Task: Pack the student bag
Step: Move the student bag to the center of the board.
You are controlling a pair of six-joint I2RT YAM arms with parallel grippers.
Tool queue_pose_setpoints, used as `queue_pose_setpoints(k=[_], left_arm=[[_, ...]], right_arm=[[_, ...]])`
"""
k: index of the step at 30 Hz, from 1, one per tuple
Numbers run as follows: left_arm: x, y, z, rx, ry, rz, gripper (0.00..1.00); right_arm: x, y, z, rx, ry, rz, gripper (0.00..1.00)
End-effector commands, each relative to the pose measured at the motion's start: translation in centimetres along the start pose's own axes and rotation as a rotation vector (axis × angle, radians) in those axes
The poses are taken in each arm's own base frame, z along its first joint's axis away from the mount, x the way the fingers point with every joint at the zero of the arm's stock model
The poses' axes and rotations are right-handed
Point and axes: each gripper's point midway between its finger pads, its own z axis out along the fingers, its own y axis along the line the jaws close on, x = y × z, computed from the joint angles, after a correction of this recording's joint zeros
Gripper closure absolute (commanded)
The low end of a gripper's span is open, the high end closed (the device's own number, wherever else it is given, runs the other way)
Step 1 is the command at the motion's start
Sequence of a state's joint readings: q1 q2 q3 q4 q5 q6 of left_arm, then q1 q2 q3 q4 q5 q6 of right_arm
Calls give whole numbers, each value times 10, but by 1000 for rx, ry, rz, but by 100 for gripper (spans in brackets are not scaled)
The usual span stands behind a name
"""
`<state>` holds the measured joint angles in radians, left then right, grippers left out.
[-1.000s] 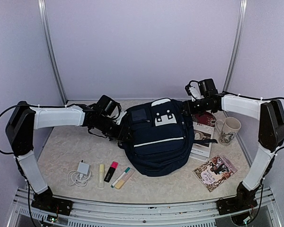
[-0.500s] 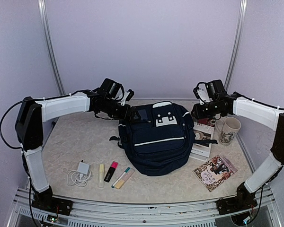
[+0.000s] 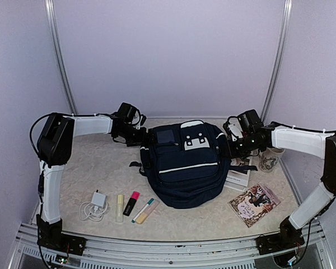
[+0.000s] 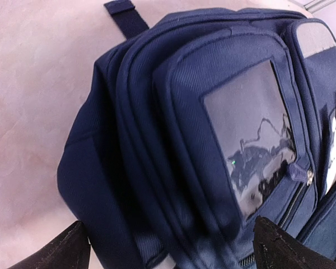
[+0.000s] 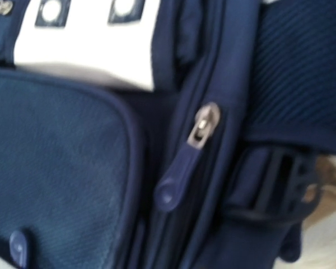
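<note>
The student bag (image 3: 185,162), a large navy backpack with white patches near its top, lies in the middle of the table. My left gripper (image 3: 140,136) is at its upper left corner. In the left wrist view it (image 4: 173,255) stands open, its black fingertips (image 4: 61,252) wide apart on either side of the bag's side folds (image 4: 157,168). My right gripper (image 3: 231,147) is against the bag's upper right side. The right wrist view fills with the bag's fabric and a navy zipper pull (image 5: 182,168). No fingers show there.
A white charger with cable (image 3: 95,204) and four markers (image 3: 131,206) lie at the front left. A mug (image 3: 270,154), a book (image 3: 239,168) beside the bag and another book (image 3: 255,203) are on the right.
My left arm came down from above the bag's back to its upper left corner with its jaws spreading wider. My right arm dropped lower against the bag's right side. The bag settled slightly.
</note>
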<state>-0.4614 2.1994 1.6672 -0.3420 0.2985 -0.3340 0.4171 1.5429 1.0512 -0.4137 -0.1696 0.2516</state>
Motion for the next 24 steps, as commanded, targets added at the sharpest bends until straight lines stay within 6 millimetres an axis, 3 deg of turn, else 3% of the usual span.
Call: queue_pose_setpoints(k=[1, 9, 14, 16, 20, 24], left_arm=[[-25, -14, 11, 64, -61, 9, 1], [-16, -4, 43, 86, -31, -42, 4], [-8, -10, 51, 137, -20, -65, 20], [-6, -14, 49, 156, -25, -65, 33], [-5, -15, 41, 180, -46, -83, 69], [-2, -7, 30, 169, -57, -112, 100]], right_arm=[[0, 16, -4, -71, -27, 25, 78], [9, 24, 11, -132, -11, 44, 76], [15, 20, 25, -124, 7, 53, 76], [14, 19, 29, -125, 3, 55, 76], [10, 12, 37, -86, -3, 56, 77], [-4, 18, 43, -120, -33, 44, 78]])
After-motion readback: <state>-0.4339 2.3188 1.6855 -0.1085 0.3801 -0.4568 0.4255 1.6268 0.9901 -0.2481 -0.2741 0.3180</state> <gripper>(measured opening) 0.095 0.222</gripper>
